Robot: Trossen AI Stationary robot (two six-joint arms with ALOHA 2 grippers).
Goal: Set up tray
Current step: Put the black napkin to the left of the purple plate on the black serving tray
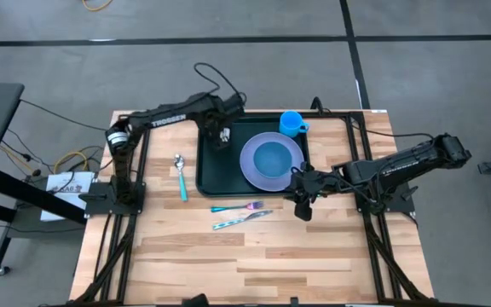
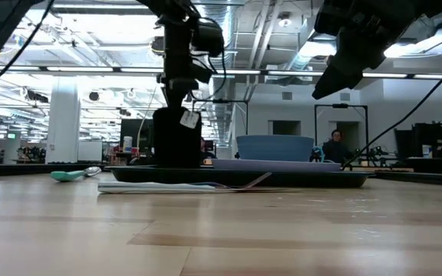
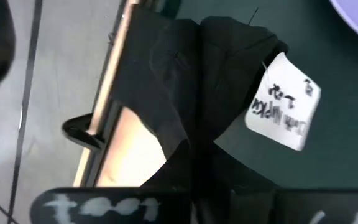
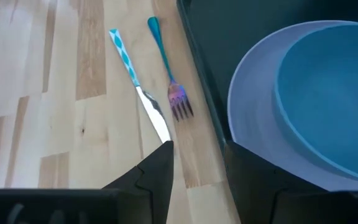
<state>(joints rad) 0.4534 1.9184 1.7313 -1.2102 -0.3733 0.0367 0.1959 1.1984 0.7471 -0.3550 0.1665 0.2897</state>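
My right gripper [image 1: 301, 207] hangs above the bench just off the front right corner of the tray, its fingers [image 4: 160, 171] spread with nothing between them. My left gripper [image 1: 222, 135] sits over the tray's back left corner, pressed together on a black cloth [image 3: 191, 81] with a white handwritten tag [image 3: 284, 102]; the cloth hangs down onto the tray floor.

The light wooden plank bench [image 1: 254, 256] carries everything. The large dark green rectangular plastic tray [image 1: 216, 179] with rounded corners and a raised rim lies flat in the bench's back middle, between the two arm bases. I see its long axis running left to right across the bench, its short sides facing the arms, one long side toward the front edge.

On the tray's right half rests a round lavender plate [image 1: 250, 166], and a blue bowl [image 1: 271, 158] sits centred on it. A small blue cup [image 1: 291, 123] with a handle stands at the tray's back right corner, close to the plate.

On the bare wood just in front of the tray lie a fork [image 4: 166, 68] with a teal handle and iridescent tines and a knife [image 4: 138, 87] with a blue-and-white patterned handle, side by side and roughly parallel to the tray's long side. Left of the tray lies a spoon [image 1: 180, 175] with a teal handle, set crosswise to the tray's long axis.
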